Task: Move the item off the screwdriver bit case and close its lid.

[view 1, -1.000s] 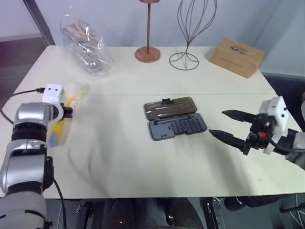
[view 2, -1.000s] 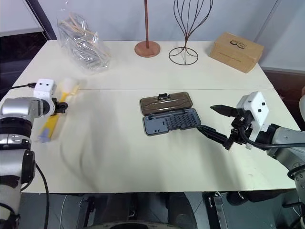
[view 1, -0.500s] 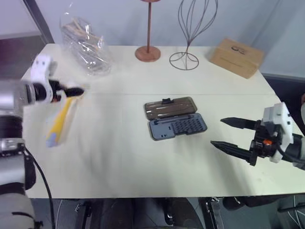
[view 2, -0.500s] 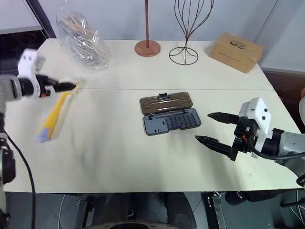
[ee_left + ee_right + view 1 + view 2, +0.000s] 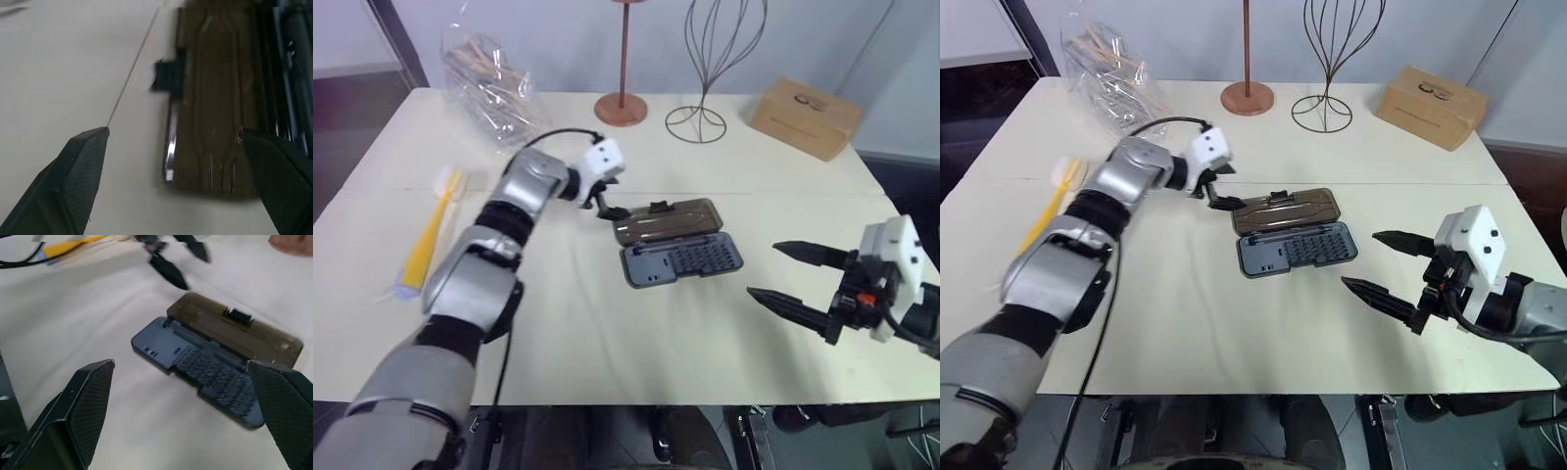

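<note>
- Yellow-handled brush (image 5: 433, 232) lying flat on the counter (image 5: 607, 323) near its left edge, well apart from the screwdriver bit case (image 5: 677, 242).
- Case lying open mid-counter: smoky-brown lid (image 5: 664, 220) flat on the far side, dark grey tray (image 5: 682, 260) with bit rows on the near side.
- Left gripper (image 5: 1221, 189) just beside the lid's left end, jaws spread, nothing held.
- Right gripper (image 5: 791, 275) right of the case, above the counter, jaws spread wide, empty.

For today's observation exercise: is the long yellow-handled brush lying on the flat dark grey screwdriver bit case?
No: the long yellow-handled brush lies on the table near its left edge, well apart from the open dark grey screwdriver bit case.
</note>
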`<state>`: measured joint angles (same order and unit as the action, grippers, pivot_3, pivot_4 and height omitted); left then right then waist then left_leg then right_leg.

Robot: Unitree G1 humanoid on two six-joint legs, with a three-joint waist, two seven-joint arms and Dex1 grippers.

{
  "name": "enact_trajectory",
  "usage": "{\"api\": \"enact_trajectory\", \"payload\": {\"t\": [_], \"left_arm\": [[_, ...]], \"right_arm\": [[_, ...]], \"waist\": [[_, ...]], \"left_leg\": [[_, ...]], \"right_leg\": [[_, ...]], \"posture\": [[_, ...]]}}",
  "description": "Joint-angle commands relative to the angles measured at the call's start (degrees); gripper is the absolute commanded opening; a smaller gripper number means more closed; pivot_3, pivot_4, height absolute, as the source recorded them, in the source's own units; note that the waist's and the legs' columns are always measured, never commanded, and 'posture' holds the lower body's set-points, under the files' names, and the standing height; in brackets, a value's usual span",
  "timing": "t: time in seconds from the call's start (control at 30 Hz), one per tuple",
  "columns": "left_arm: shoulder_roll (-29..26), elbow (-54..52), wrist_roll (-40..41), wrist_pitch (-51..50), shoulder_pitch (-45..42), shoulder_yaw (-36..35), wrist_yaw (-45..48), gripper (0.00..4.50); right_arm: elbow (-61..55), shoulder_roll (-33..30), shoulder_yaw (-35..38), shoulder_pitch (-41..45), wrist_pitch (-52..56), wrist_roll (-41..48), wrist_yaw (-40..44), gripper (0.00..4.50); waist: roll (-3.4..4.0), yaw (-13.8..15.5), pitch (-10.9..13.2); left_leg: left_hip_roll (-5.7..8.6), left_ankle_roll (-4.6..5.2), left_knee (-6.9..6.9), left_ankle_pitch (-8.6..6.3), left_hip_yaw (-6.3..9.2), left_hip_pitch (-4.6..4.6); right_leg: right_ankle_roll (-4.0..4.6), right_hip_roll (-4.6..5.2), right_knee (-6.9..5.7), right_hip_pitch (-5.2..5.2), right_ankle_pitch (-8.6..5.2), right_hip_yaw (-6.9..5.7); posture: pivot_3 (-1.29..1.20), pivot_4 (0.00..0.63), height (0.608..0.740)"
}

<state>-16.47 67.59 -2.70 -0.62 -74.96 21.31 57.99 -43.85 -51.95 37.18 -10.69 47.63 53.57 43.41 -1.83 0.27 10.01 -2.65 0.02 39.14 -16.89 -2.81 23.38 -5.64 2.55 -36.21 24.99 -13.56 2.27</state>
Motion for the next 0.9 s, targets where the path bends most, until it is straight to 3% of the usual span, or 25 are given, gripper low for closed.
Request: {"api": "enact_trajectory", "payload": {"t": [0.03, 0.2, 0.4, 0.5, 0.7, 0.9], "left_arm": [[2.1, 6.1, -3.9, 5.4, -2.9, -1.1, -4.8, 4.46], [4.6, 9.6, -7.5, 4.1, -3.0, -1.6, -9.4, 4.46], [7.7, 10.8, -7.1, 0.4, -2.2, -5.9, -10.7, 4.46], [9.0, 11.0, -6.8, -1.7, -1.8, -8.0, -10.4, 3.63], [9.0, 11.1, -9.6, -3.7, 0.1, -8.3, -10.2, 0.58], [7.4, 10.7, -10.6, -1.8, 0.6, -9.5, -10.4, 0.58]], "right_arm": [[-5.2, 1.3, 5.6, -3.2, 0.8, 3.7, -3.3, 4.5], [-8.9, 2.9, 11.7, -8.9, 0.9, 7.5, -7.4, 4.5], [-10.0, 2.7, 13.1, -11.6, -0.3, 9.2, -10.2, 4.5], [-9.7, 2.0, 13.1, -11.2, -0.6, 10.1, -11.6, 4.5], [-9.0, 0.4, 14.6, -11.6, -0.8, 11.9, -12.3, 4.5], [-9.1, -0.2, 14.5, -12.3, -1.0, 11.9, -12.6, 4.5]], "waist": [[0.0, 0.2, 0.0], [-0.02, 0.5, 0.0], [-0.02, 0.5, 0.0], [-0.01, 0.5, 0.0], [0.02, 0.4, 0.0], [0.0, 0.4, 0.0]], "left_leg": [[0.0, 0.05, 0.01, -0.03, 0.0, -0.01], [0.01, 0.06, 0.04, -0.03, 0.02, -0.01], [0.02, 0.05, 0.07, -0.03, 0.02, -0.02], [0.02, 0.05, 0.07, -0.03, 0.02, -0.02], [0.02, 0.05, 0.06, -0.03, 0.04, -0.06], [0.02, 0.05, 0.07, -0.03, 0.05, -0.1]], "right_leg": [[0.0, 0.0, 0.0, -0.01, 0.0, 0.0], [-0.07, 0.01, 0.01, -0.04, 0.04, -0.01], [-0.07, 0.03, 0.02, -0.09, 0.04, 0.0], [-0.07, 0.03, 0.02, -0.09, 0.04, -0.01], [-0.07, 0.0, -0.01, -0.09, 0.04, 0.0], [-0.07, 0.02, -0.01, -0.17, 0.04, -0.01]], "posture": [[0.0, 0.15, 0.737], [0.0, 0.15, 0.737], [0.0, 0.15, 0.737], [0.0, 0.15, 0.737], [0.0, 0.15, 0.737], [0.0, 0.15, 0.737]]}}
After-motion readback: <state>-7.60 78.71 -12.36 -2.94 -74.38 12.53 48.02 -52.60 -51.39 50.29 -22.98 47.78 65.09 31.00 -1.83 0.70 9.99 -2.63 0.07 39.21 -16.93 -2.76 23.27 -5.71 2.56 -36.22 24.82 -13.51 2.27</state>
